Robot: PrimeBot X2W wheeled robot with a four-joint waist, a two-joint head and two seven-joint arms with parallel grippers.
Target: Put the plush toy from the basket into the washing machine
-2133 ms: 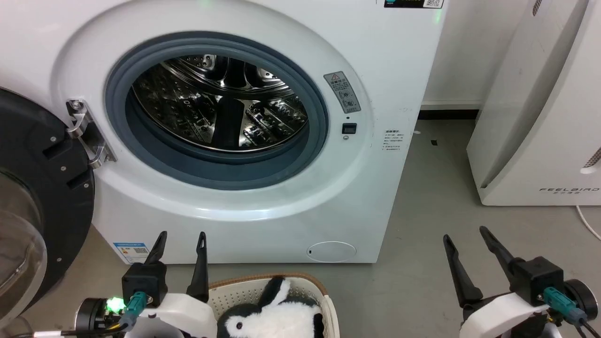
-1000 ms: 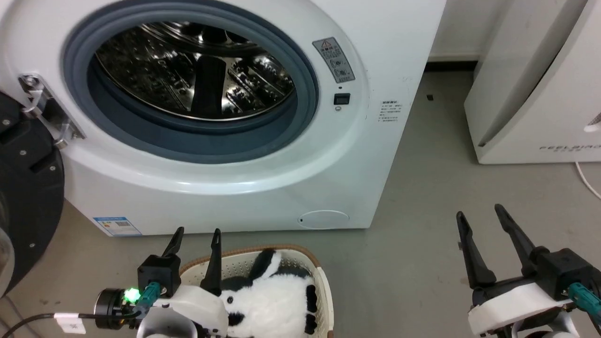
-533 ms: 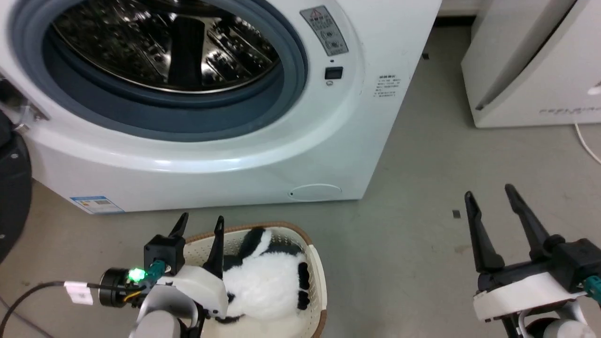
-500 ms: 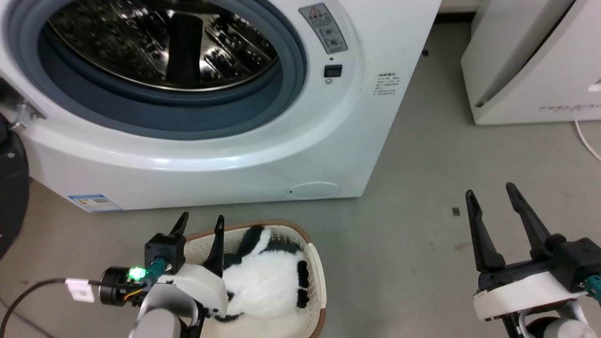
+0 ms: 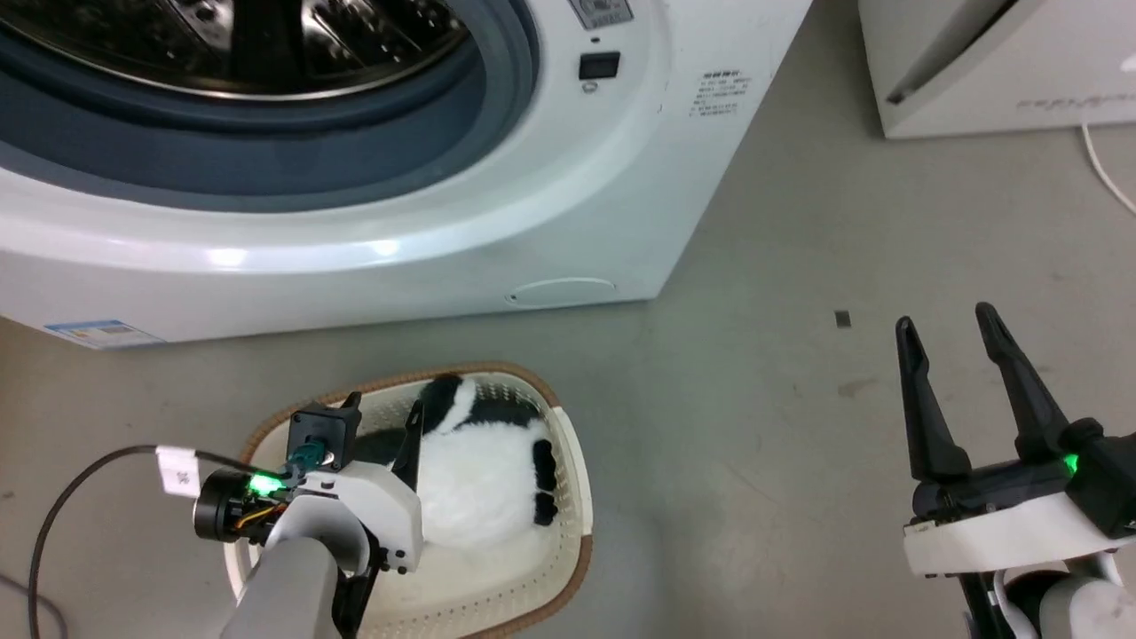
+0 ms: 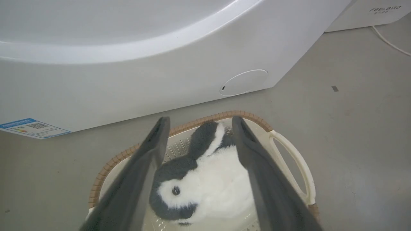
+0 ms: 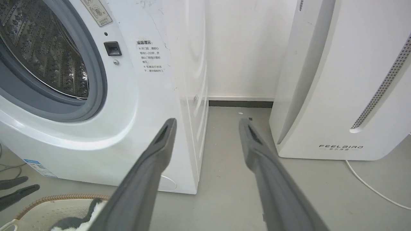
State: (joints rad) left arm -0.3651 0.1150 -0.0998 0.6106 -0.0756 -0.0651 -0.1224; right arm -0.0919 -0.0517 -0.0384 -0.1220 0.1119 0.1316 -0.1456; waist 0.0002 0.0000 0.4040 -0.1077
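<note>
While the plush toy (image 5: 484,461) lies in the basket (image 5: 577,479), the left end effector (image 5: 384,404) hovers above, spread. It looks soft, light and squashy, so pinch deep into the white belly. Right end effector (image 5: 944,318) spread too.

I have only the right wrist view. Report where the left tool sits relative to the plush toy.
Observer: In the left wrist view, the left tool hangs over the basket, with one finger on either side of the plush toy.
Operator: Tell me whether it has a grip.
Observer: No grip. The jaws stand wide apart and the toy lies loose in the basket. I cannot tell whether a finger touches it.
Operator: Give me my right tool's place.
Observer: In the head view, the right tool is open over bare floor, well to the right of the basket.
</note>
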